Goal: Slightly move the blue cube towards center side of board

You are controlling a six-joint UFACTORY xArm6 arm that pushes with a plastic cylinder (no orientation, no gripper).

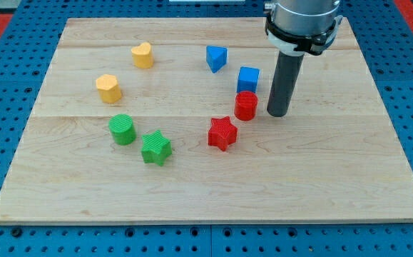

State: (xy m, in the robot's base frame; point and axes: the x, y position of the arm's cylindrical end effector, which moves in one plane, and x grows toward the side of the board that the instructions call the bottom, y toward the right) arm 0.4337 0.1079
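Nearest, left of the lower middle of the frame, sits the green star, then the red star, with the red cylinder [246, 105] farther back. My tip [277, 114], a bare rod with no fingers to open, stands just right of the cylinder. Touching the cylinder from behind, the blue cube [248, 78] lies right of the bench [334, 178] centre; the push looks not yet made.

The surface [192, 178] is pale wood with visible grain and plank seams, finished matt, and it lies on a blue perforated base [6, 100]. The blue cube [248, 78], red cylinder [246, 105] and green star [156, 148] look like ridged plastic with fine layered lines. The rod ending in my tip [277, 114] is dark, smooth and matt.
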